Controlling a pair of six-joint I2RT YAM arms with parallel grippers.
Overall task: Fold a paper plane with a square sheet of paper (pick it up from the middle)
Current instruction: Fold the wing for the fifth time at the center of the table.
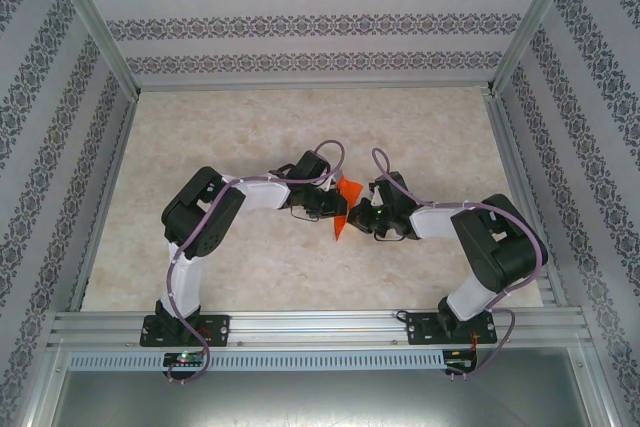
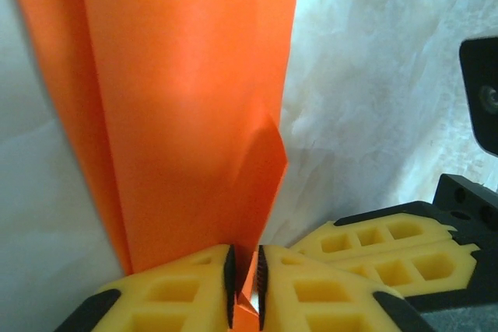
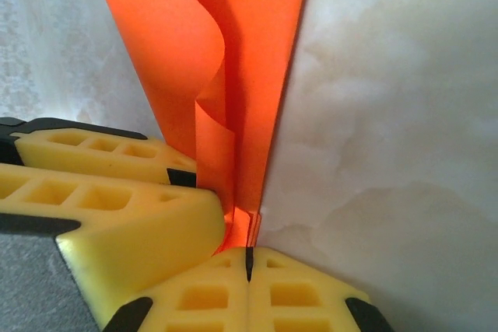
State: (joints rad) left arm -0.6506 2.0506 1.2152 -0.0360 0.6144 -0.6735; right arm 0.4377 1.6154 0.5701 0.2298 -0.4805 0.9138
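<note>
Both closed tight on the orange paper plane (image 2: pixel 187 114): left end effector (image 2: pixel 243 285), right end effector (image 3: pixel 249 260).

One paper plane (image 2: pixel 187 114), two pincers (image 2: pixel 243 285) (image 3: pixel 249 262).

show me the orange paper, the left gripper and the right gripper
orange paper (image 2: pixel 179 99), left wrist view, on the broad flat folded panel
left gripper (image 2: pixel 243 274), left wrist view, gap between its yellow fingertips, pinching the paper
right gripper (image 3: pixel 249 258), right wrist view, seam between its yellow fingertips
</note>
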